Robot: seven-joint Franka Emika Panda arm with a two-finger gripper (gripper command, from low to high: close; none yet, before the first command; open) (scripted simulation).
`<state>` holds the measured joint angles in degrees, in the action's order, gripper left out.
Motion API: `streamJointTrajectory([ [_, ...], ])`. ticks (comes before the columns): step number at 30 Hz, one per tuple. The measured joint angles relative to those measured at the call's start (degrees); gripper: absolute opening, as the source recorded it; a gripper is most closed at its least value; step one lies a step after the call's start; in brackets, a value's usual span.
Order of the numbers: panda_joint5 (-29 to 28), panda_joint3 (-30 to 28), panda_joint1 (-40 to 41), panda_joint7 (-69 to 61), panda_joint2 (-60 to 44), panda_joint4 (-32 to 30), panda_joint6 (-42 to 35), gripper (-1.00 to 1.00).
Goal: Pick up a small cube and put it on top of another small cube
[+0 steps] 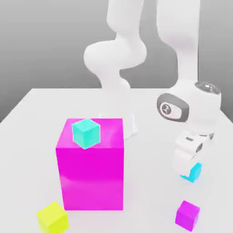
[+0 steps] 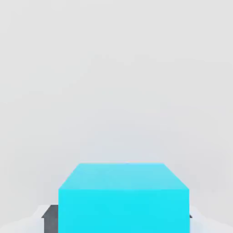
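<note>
One cyan cube (image 1: 195,172) half-hidden behind jaws

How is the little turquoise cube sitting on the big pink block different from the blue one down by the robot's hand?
The turquoise cube is greener; the cyan cube is bluer. The turquoise cube rests atop the big magenta block; the cyan cube sits at table level. The turquoise cube stands in plain sight; the cyan cube is half hidden under the tool. Both are small cubes.

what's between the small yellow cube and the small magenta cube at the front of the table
In the exterior view, bare white tabletop runs between the small yellow cube and the small magenta cube. The big magenta block stands just behind that line.
</note>
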<state>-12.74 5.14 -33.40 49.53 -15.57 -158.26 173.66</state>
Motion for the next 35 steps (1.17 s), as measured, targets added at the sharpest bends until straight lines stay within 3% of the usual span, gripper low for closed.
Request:
streamJointTrajectory([
  [6, 9.81, 5.15, 3.39, -7.85, 11.77, -2.11, -9.52, -1.00],
  [10, 12.70, 2.47, 9.14, -17.81, 18.43, 0.93, -18.98, -1.00],
  [25, 6.55, -18.08, 25.79, -49.14, 40.90, 15.64, -55.87, -1.00],
  [29, 5.57, -20.52, 27.39, -51.72, 40.04, 12.72, -52.12, -1.00],
  [30, 5.53, -20.78, 27.51, -51.90, 39.18, 11.35, -49.90, 1.00],
  [35, 5.53, -20.78, 27.51, -51.90, 39.18, 11.35, -49.90, 1.00],
])
